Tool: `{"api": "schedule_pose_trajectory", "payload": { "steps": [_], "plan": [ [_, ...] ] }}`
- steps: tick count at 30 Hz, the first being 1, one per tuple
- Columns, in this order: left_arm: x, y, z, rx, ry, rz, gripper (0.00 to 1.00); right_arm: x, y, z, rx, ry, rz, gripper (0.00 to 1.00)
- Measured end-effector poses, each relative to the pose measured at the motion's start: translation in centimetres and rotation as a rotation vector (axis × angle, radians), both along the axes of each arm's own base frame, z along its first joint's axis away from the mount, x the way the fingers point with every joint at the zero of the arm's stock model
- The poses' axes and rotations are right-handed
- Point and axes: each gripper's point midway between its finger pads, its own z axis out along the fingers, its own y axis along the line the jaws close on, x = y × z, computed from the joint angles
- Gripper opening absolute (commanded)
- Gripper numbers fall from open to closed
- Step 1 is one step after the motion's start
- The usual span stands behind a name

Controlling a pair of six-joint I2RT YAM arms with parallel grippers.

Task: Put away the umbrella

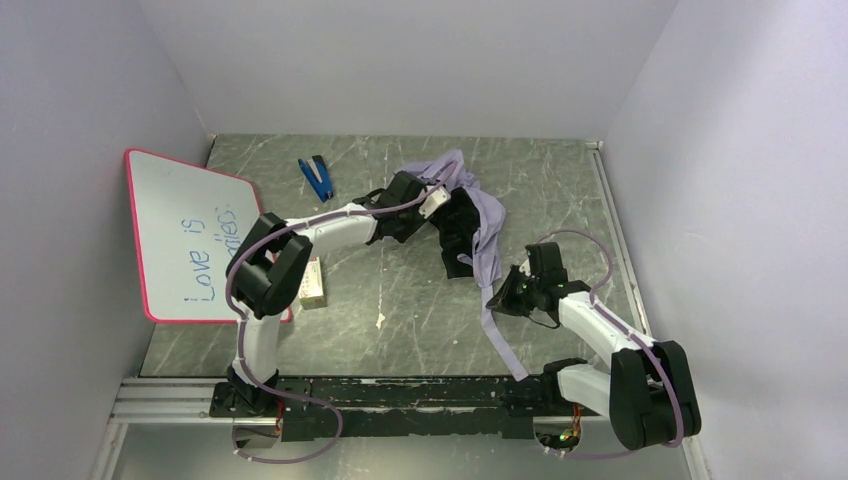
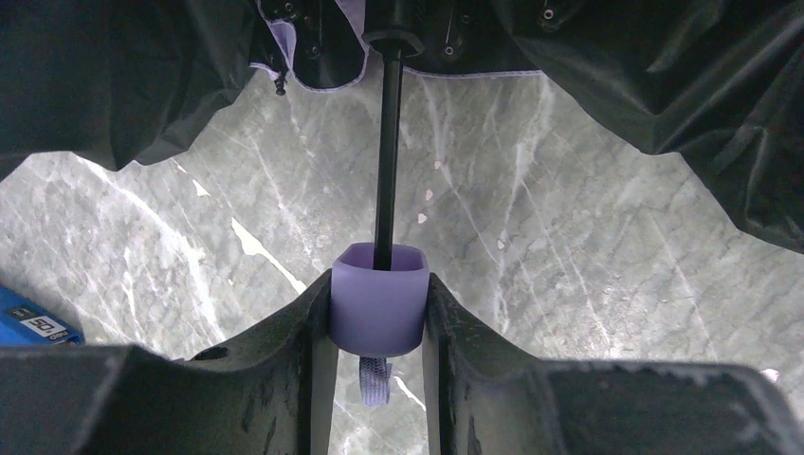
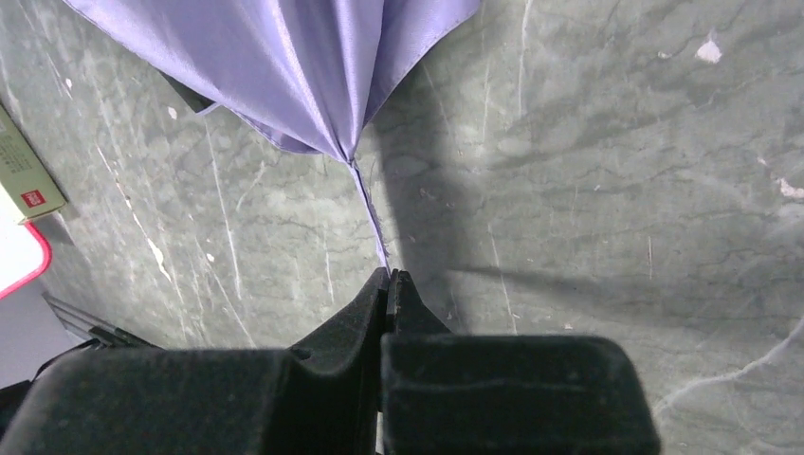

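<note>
Left fingers clamped snug on the handle, with the stiff shaft poking out ahead. Right fingers pinched tight on the thin strap. Umbrella sprawled well right of the whiteboard, canopy hanging loose. Looks light, floppy and slippery, so better to grab the handle or shaft than the cloth. Can't spot any case or bin to stash it in.

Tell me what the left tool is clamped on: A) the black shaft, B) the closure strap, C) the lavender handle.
C: the left wrist view shows the left tool closed on the lavender handle from both sides, black shaft rising from it; the right tool pinches the closure strap.
</note>
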Motion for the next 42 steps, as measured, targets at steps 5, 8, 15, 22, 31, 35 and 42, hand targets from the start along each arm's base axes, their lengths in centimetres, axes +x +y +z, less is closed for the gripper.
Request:
{"api": "schedule_pose_trajectory", "payload": {
  "steps": [5,8,15,22,31,35,42],
  "plan": [
    [-0.3,-0.3,-0.1,0.005,-0.003,-0.012,0.19,-0.6,-0.4,-0.5,-0.021,0.032,-0.007,0.00],
    [-0.4,-0.4,-0.2,0.006,-0.004,-0.014,0.23,-0.9,-0.9,-0.7,-0.047,0.050,-0.021,0.05],
    [-0.4,-0.5,-0.2,0.004,-0.003,-0.015,0.41,-0.4,-1.5,0.8,-0.076,0.030,-0.052,0.23],
    [-0.9,-0.9,-0.1,-0.007,-0.001,-0.032,0.58,4.2,-2.1,8.7,-0.106,-0.195,-0.103,0.47],
    [-1.8,-1.9,5.8,-0.140,-0.063,-0.044,0.69,8.6,-4.4,17.2,-0.199,-0.416,-0.215,0.53],
    [-2.6,-1.8,9.8,-0.247,-0.100,-0.010,0.62,11.3,-4.4,19.5,-0.213,-0.466,-0.236,0.52],
    [-5.9,1.0,13.3,-0.446,-0.089,0.134,0.31,18.1,-3.7,18.6,-0.262,-0.447,-0.231,0.48]
  ]
}}
